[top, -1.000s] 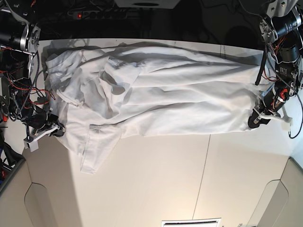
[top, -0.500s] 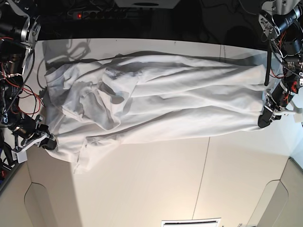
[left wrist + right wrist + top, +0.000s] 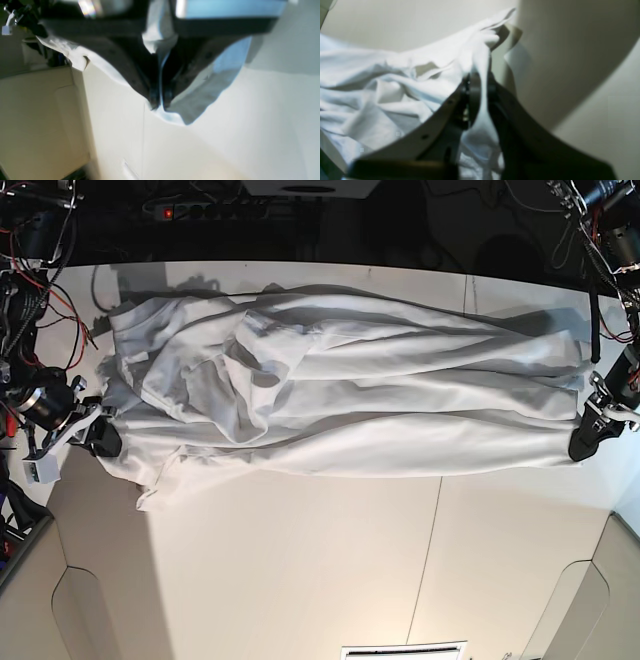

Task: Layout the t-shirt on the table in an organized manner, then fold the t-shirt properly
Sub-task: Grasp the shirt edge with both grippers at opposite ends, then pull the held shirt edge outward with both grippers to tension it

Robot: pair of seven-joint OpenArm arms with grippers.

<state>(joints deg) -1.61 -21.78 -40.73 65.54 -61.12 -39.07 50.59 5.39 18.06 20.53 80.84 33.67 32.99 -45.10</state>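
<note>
Nearest to me in the base view I see the bare front part of the bench [image 3: 300, 580], off-white, with a thin dark seam line [image 3: 430, 550] running across it. Behind this bare part lies the t-shirt [image 3: 350, 395], white and very wrinkled, stretched long from one side of the bench to the other. On the left of this view the right gripper [image 3: 100, 438] holds one end of the cloth; in the right wrist view its fingers [image 3: 475, 92] are pressed together with a fold of the t-shirt [image 3: 382, 92] pinched between them, and the fabric bunches up beside them. On the right of the base view the left gripper [image 3: 585, 442] holds the other end at the bench edge; in the left wrist view its fingers [image 3: 152, 92] are also closed, pinching a thin edge of the t-shirt [image 3: 200, 100] well above the bench [image 3: 225, 140]. Near the right gripper the cloth is piled in thick folds, and toward the left gripper it runs in long creases. At the far edge the bench meets a dark background with cables [image 3: 60, 330].
</note>
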